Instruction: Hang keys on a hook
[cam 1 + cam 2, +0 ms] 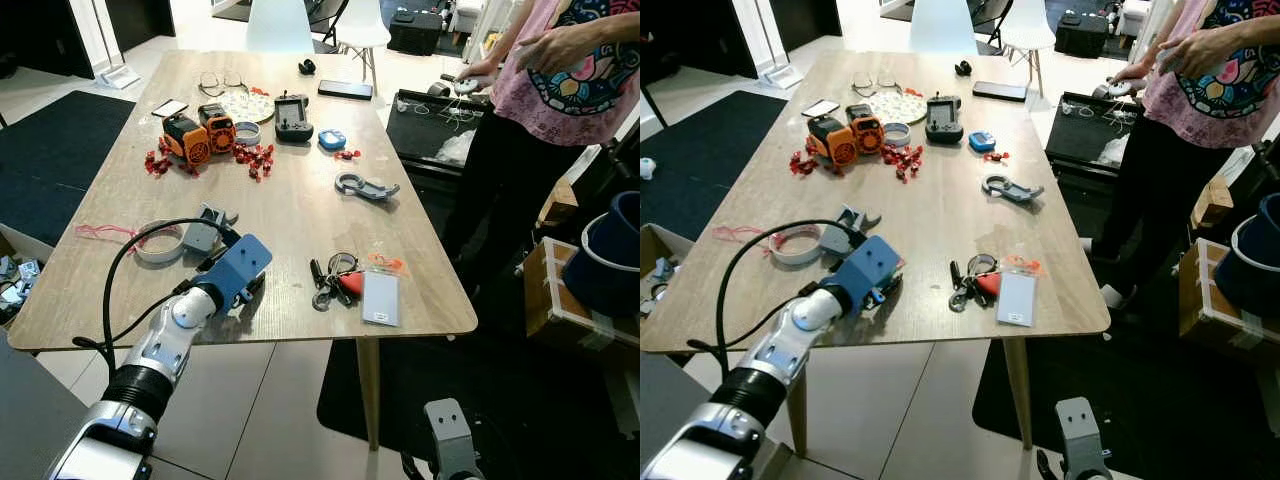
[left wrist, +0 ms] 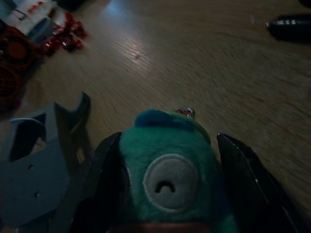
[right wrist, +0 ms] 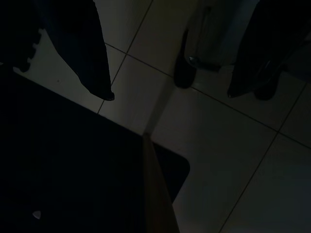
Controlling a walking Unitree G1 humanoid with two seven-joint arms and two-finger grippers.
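The left gripper [image 1: 243, 285] sits low on the tabletop [image 1: 290, 215], close to the near edge, toward the near left corner. In the left wrist view its jaws are spread w/ a teal plush toy [image 2: 167, 170] between them; the fingers [image 2: 243, 170] look to press its sides, so it seems held. The head views hide that toy behind the blue wrist block.

The keys [image 1: 335, 280] lie near the near edge too, right of the gripper & apart from it, w/ a white card [image 1: 381, 298] touching them on the right. Bare wood lies between gripper & keys.

A grey hook [image 1: 366, 187] lies flat mid-tabletop, toward the right edge, w/ open wood all around. A grey clip part [image 2: 36, 165] rests just beside the left gripper, and a tape roll [image 1: 158, 243] sits near the left edge. Orange toys [image 1: 200, 135] & red bits crowd the far left part.

A person [image 1: 560, 90] stands by the far right corner, off the tabletop.

The right gripper hangs below the tabletop. The right wrist view is dark: floor tiles [image 3: 228, 145], a dark mat [image 3: 73, 174]. Both fingers show, spread wide apart, so the jaws stand open.
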